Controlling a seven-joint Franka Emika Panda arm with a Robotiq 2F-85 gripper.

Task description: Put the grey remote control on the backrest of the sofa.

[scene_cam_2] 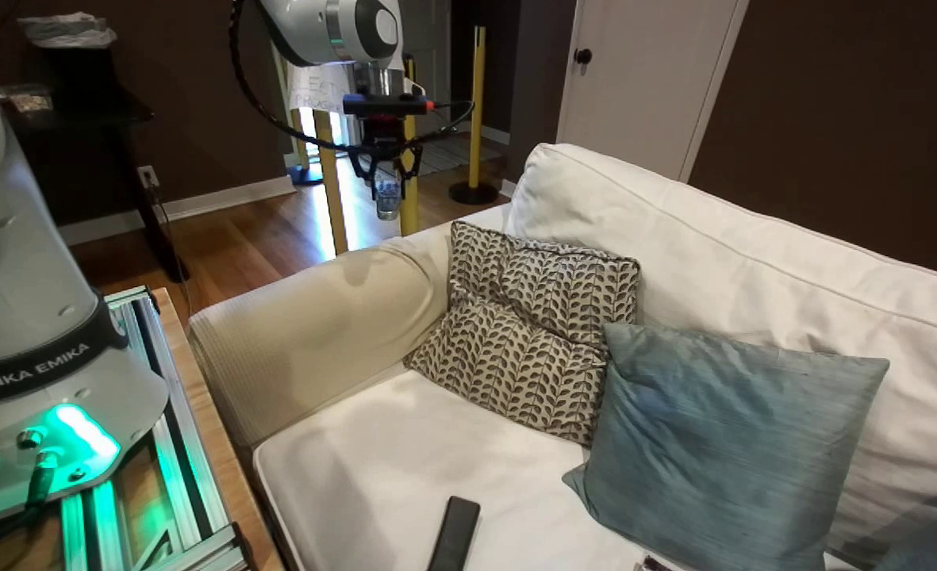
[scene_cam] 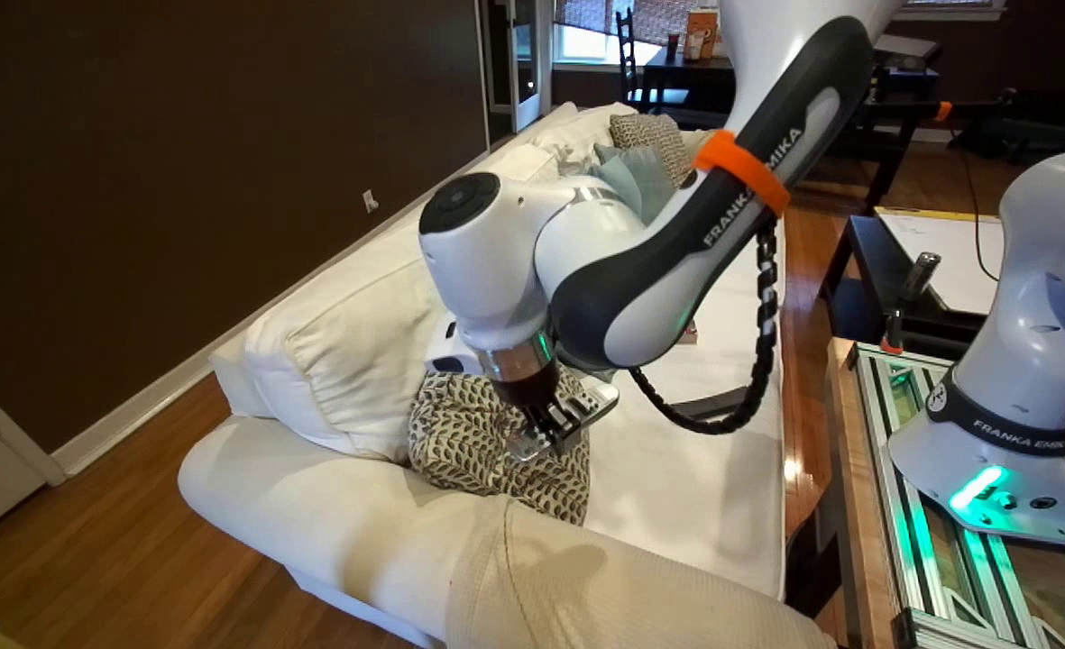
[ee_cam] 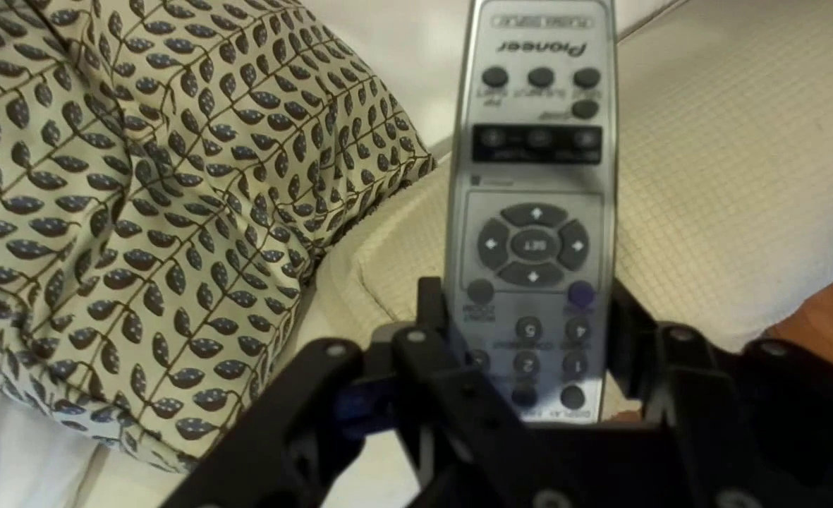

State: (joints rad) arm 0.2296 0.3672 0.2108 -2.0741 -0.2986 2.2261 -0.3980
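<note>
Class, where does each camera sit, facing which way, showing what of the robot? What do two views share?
Wrist view: behind the gripper, looking down past the grey remote control; only the gripper shows.
In an exterior view: beyond the armrest, looking along the backrest; arm, gripper, base show.
In an exterior view: farther along the seat, facing that armrest; base, partial arm, gripper show.
Shared in both exterior views: patterned cushion.

The grey remote (ee_cam: pixel 533 212) reads "Pioneer", the arm (scene_cam: pixel 721 239) "FRANKA EMIKA".
</note>
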